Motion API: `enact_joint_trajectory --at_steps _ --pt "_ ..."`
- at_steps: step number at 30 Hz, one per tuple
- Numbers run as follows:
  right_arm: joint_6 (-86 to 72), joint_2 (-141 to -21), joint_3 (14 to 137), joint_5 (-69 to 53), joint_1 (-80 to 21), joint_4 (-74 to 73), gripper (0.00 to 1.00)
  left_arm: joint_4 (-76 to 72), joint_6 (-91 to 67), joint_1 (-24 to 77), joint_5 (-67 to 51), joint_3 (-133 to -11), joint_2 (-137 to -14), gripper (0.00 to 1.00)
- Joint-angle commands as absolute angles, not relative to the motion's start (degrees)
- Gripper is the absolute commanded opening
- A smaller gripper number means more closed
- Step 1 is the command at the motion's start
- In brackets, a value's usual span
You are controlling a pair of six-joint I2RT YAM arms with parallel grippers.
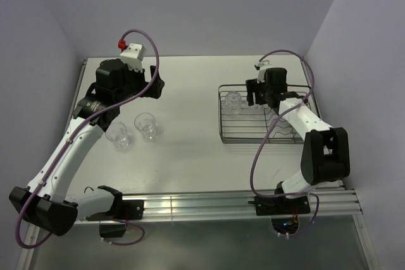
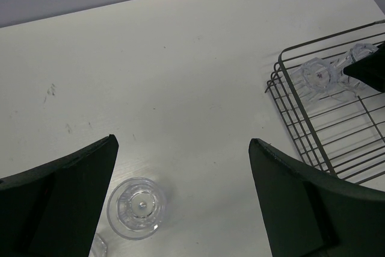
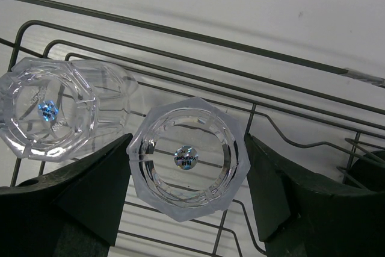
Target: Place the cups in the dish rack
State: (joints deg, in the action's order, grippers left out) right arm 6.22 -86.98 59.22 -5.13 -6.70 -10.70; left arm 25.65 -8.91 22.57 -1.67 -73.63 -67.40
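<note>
White bench (image 1: 190, 162) carries the dish rack (image 1: 243, 128) at its right side. Right jaws grip a clear tumbler (image 3: 187, 157) over the rack wires, close beside another tumbler (image 3: 48, 109). I would seat it steady, clear of that neighbour, before opening. Left jaws stand wide above a loose tumbler (image 2: 136, 207).

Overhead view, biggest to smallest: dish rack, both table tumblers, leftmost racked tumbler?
Dish rack
Left table tumbler and right table tumbler: alike
Leftmost racked tumbler: looks smaller, but farther from the camera, so unsure
</note>
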Motion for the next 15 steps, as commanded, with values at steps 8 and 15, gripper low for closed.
enact_joint_trajectory --at_steps 8,15 --pt "4.75 -88.07 60.56 -3.43 -6.59 -5.01 0.3 22.59 -9.76 22.32 -2.29 -73.48 -66.97 0.99" --pt "4.92 -88.77 60.12 -4.04 -6.59 -4.05 0.37 22.33 -9.32 22.32 -1.93 -72.95 -66.88 0.99"
